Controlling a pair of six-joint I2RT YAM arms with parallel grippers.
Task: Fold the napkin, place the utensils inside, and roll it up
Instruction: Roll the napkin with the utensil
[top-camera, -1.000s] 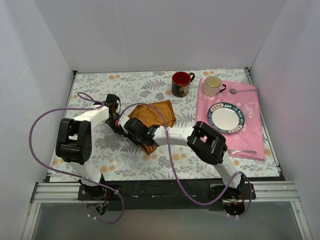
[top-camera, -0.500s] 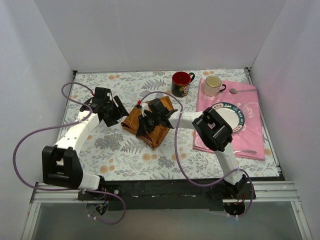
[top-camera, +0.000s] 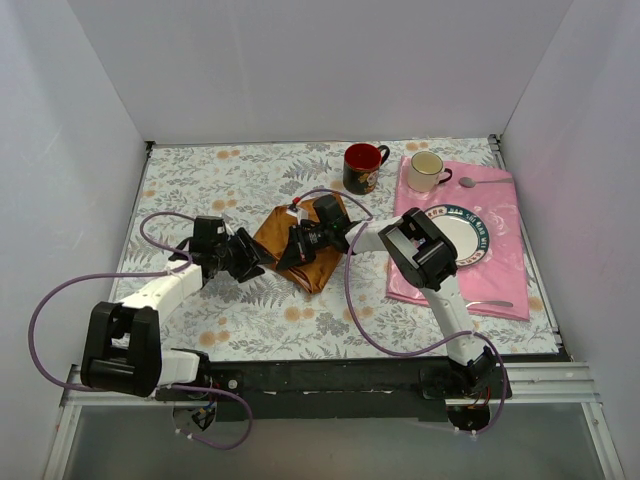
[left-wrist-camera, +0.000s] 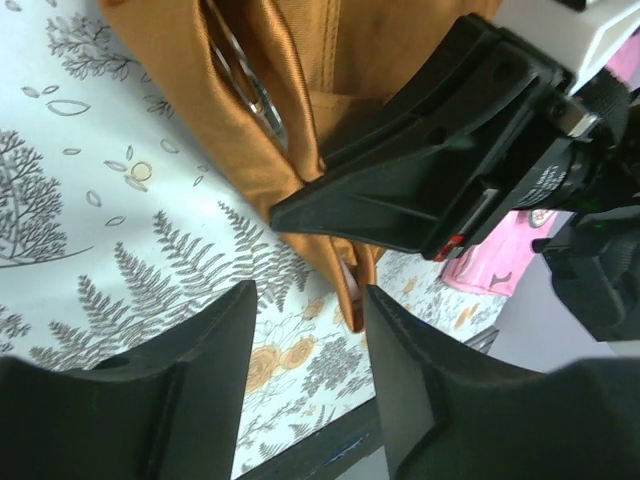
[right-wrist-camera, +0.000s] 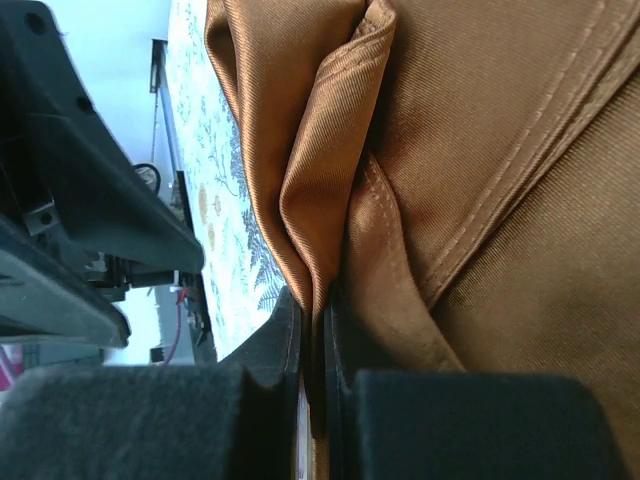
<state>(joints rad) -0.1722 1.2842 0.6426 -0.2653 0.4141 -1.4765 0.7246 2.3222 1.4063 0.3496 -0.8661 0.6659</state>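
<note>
The rust-orange napkin (top-camera: 316, 268) lies bunched and folded mid-table; it also shows in the left wrist view (left-wrist-camera: 350, 50) and the right wrist view (right-wrist-camera: 500, 150). My right gripper (top-camera: 292, 246) (right-wrist-camera: 320, 350) is shut on a raised fold of the napkin at its left side. My left gripper (top-camera: 252, 258) (left-wrist-camera: 310, 380) is open and empty, low over the table just left of the napkin, facing the right gripper (left-wrist-camera: 430, 170). A shiny silver utensil (left-wrist-camera: 240, 70) shows inside a napkin fold. Another fork (top-camera: 485, 303) lies on the pink cloth's front edge.
A pink cloth (top-camera: 500, 270) at the right bears a patterned plate (top-camera: 452, 236), a white mug (top-camera: 427, 171) and a spoon (top-camera: 483, 183). A red mug (top-camera: 362, 167) stands behind the napkin. White walls enclose the floral table.
My left arm has swung forward and right, bringing its open gripper up to the napkin's left edge. My right gripper has kept its pinch on the napkin, which has shifted slightly right.
</note>
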